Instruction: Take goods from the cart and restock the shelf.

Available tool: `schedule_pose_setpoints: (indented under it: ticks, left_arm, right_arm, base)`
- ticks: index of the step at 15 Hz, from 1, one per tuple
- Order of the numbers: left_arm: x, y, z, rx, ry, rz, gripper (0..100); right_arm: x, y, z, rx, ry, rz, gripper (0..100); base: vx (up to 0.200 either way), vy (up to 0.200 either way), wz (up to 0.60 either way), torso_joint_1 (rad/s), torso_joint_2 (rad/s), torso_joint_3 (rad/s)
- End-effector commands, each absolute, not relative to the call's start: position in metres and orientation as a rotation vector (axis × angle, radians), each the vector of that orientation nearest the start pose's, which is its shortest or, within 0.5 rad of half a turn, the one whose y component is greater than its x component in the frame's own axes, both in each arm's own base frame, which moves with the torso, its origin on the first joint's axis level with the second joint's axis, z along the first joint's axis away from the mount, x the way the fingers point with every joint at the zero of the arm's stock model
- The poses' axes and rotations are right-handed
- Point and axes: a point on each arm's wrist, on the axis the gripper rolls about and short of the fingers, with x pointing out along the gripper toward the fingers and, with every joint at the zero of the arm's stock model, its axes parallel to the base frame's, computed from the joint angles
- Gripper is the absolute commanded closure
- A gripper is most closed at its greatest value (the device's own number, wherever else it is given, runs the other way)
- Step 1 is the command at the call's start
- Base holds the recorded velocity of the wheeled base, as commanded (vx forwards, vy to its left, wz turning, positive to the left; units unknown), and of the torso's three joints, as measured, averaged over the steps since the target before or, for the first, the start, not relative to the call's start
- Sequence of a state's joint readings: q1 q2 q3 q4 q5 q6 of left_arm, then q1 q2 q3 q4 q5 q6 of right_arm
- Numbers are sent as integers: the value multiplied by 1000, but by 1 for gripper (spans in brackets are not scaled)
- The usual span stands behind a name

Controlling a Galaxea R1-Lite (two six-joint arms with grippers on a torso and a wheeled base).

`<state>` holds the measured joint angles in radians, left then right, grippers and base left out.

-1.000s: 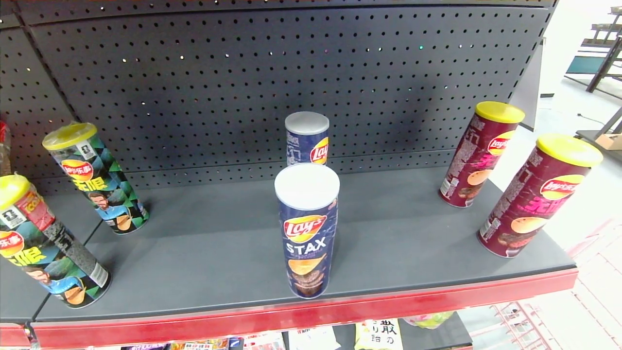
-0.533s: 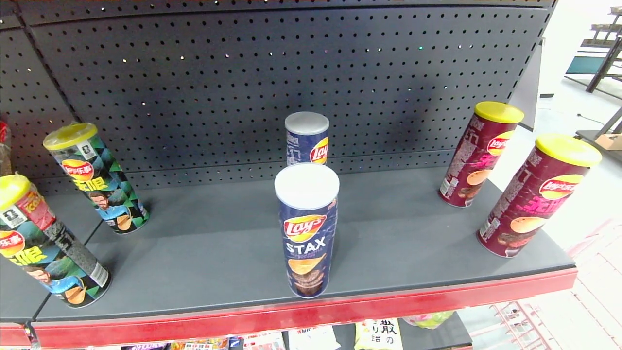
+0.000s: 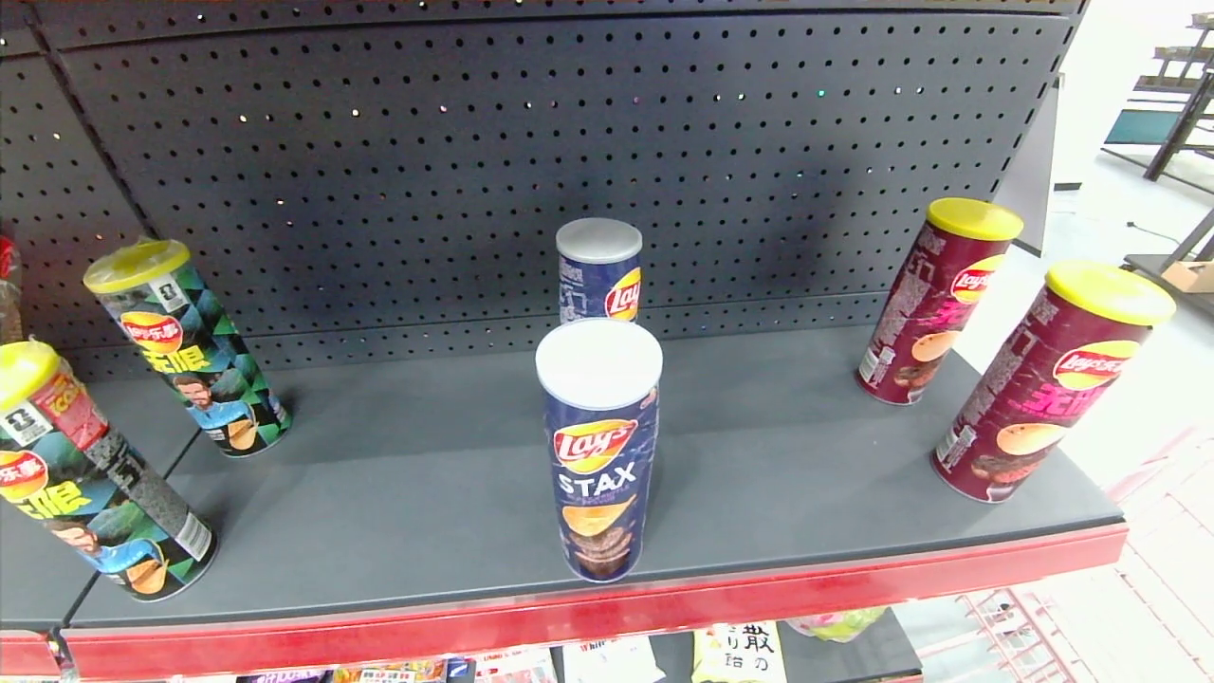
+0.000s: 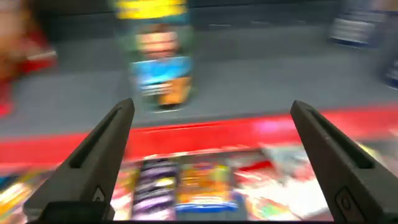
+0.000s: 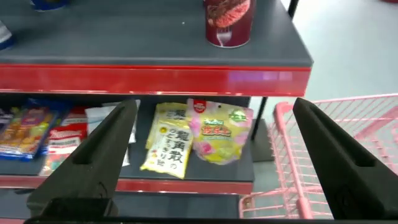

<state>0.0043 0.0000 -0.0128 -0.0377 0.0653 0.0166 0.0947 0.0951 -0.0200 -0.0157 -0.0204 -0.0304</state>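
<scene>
On the grey shelf [image 3: 417,493] stand two blue chip cans, one at the front [image 3: 598,446] and one behind it [image 3: 599,272]. Two maroon cans [image 3: 1048,379] [image 3: 934,299] with yellow lids are at the right, and two green cans [image 3: 185,346] [image 3: 81,474] at the left. My left gripper [image 4: 211,106] is open and empty, in front of the red shelf edge [image 4: 217,134], facing a green can [image 4: 158,68]. My right gripper [image 5: 214,102] is also open and empty, below a maroon can [image 5: 227,22], with the pink cart [image 5: 348,155] beside it.
A dark pegboard wall [image 3: 569,142] backs the shelf. The lower shelf holds snack bags [image 5: 174,143] [image 5: 221,134] and packets [image 5: 28,127]. Bare shelf lies between the can groups. Open floor [image 5: 354,50] is to the right of the shelf end.
</scene>
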Motion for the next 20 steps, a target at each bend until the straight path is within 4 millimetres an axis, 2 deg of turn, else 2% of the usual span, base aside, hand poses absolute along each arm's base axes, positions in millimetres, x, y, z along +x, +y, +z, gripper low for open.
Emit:
schedule_pose_setpoints:
  ticks: [1,4,9,13,16,20]
  left_arm:
    - [-23,1,81,5,-47,40,0]
    - [-24,-2,82,20,-47,-79,0]
    - [-23,-2,81,97,-45,-73,0]
    - [-23,-2,81,92,-45,-72,0]
    - [-23,-2,80,80,-46,-72,0]
    - [-23,-2,81,89,-46,-75,0]
  right_arm:
    - [-16,-4,85,-32,76,1,0]
    - [-15,-1,78,-33,91,142,0]
    - [-15,-2,78,-12,96,106,0]
    - [-15,-2,78,-11,96,106,0]
    - [-15,-2,78,-11,96,106,0]
    - [-15,-2,78,-11,96,106,0]
  base:
    - [0,0,0,0,0,0]
    - [0,0,0,0,0,0]
    - [0,0,0,0,0,0]
    - [0,0,0,0,0,0]
    - [-200,0,0,9,4,1]
    - [0,0,0,0,0,0]
